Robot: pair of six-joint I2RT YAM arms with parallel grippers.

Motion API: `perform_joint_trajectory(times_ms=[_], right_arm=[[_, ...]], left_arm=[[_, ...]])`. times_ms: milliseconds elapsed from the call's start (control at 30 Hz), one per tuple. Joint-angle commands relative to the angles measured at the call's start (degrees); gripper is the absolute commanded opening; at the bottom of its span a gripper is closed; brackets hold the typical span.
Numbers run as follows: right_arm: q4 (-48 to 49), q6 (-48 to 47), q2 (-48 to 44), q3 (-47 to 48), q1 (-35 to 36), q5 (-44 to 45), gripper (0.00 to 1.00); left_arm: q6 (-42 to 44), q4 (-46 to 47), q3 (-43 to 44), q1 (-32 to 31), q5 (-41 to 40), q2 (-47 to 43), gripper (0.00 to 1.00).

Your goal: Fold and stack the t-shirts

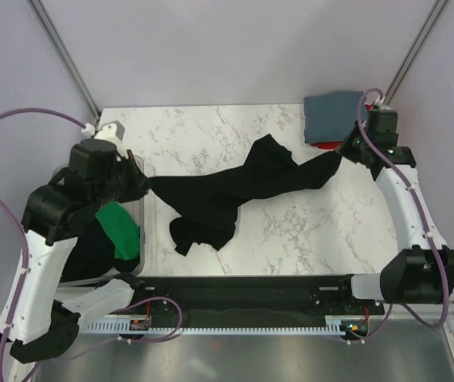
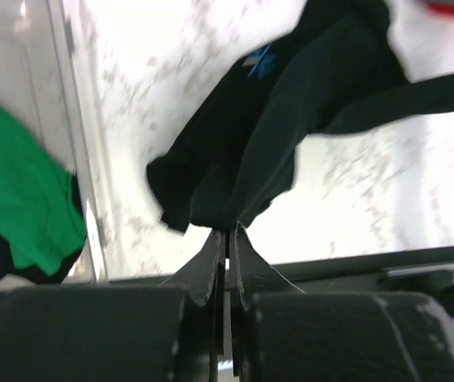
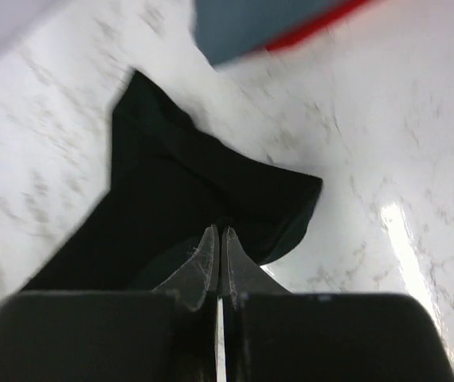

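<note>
A large black t-shirt (image 1: 243, 187) hangs stretched across the marble table between both arms, its small blue-white print (image 2: 259, 60) facing up. My left gripper (image 2: 227, 231) is shut on the shirt's left end (image 2: 211, 199), beside the bin. My right gripper (image 3: 221, 232) is shut on the right end (image 3: 211, 183), near the back right corner. A slate grey-blue t-shirt (image 1: 332, 116) lies folded on a red one (image 1: 324, 144) at the back right. A green t-shirt (image 1: 119, 229) and another black one (image 1: 91, 253) sit in the bin.
The clear plastic bin (image 1: 143, 213) stands at the table's left edge, under my left arm. A black rail (image 1: 251, 285) runs along the near edge. Metal frame posts (image 1: 64, 56) rise at both back corners.
</note>
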Motion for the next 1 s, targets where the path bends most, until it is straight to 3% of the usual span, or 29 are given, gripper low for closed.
perform_joint_trajectory(times_ms=[0,167,333,533,667,967], right_arm=[[-7.4,0.5,-6.3,11.1,-0.1,-2.2,0.00],[-12.6,2.4,-13.0,25.5,-0.1,-2.2,0.00],[-13.2,4.2,-19.4,37.5,-0.1,1.9,0.00],[-9.1,2.9,-28.7,45.2,-0.1,8.8,0.00],[-7.2,2.2,-33.3,49.6,0.0,10.9,0.00],[-4.5,-4.5,-40.0,57.6,1.8,20.6,0.00]], left_arm=[[3.0,-1.9,13.2,0.2,-1.8,3.0,0.02],[3.6,-4.0,32.9,0.2,-0.1,10.0,0.02],[4.9,0.1,45.1,0.2,5.1,12.8,0.02],[10.5,21.2,43.1,0.2,18.4,3.9,0.02],[11.7,32.4,40.0,0.2,16.0,-2.5,0.02],[13.0,41.9,44.5,0.1,18.0,-6.1,0.02]])
